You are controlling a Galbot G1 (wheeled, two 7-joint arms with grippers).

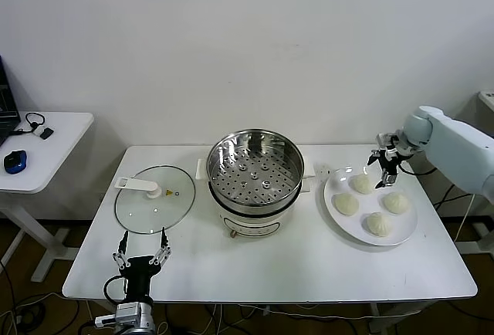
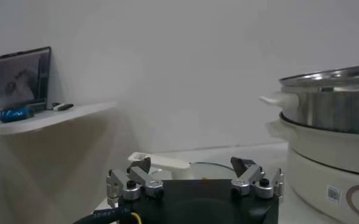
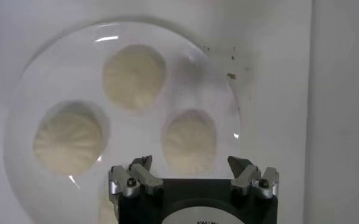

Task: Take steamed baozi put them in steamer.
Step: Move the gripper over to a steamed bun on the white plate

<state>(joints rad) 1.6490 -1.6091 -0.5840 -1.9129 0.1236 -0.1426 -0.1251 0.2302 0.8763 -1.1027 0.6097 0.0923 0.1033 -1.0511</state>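
Four cream-white pleated baozi lie on a white plate [image 1: 330, 196] at the table's right: one at the back [image 1: 360, 184], one on the left [image 1: 346, 204], one on the right [image 1: 395, 202], one in front [image 1: 379, 224]. The steel steamer [image 1: 255, 171] with its perforated tray stands empty mid-table. My right gripper [image 1: 386, 178] hangs open over the plate's far side, beside the back baozi. In the right wrist view it [image 3: 190, 165] is open above a baozi [image 3: 190, 140], with two more beyond [image 3: 134, 76] [image 3: 67, 137]. My left gripper [image 1: 143, 235] is open and empty at the table's front left.
A flat glass lid [image 1: 154, 198] with a white handle lies left of the steamer, just beyond my left gripper; its handle [image 2: 167, 162] and the steamer's side [image 2: 331, 109] show in the left wrist view. A white side table [image 1: 46, 146] stands at far left.
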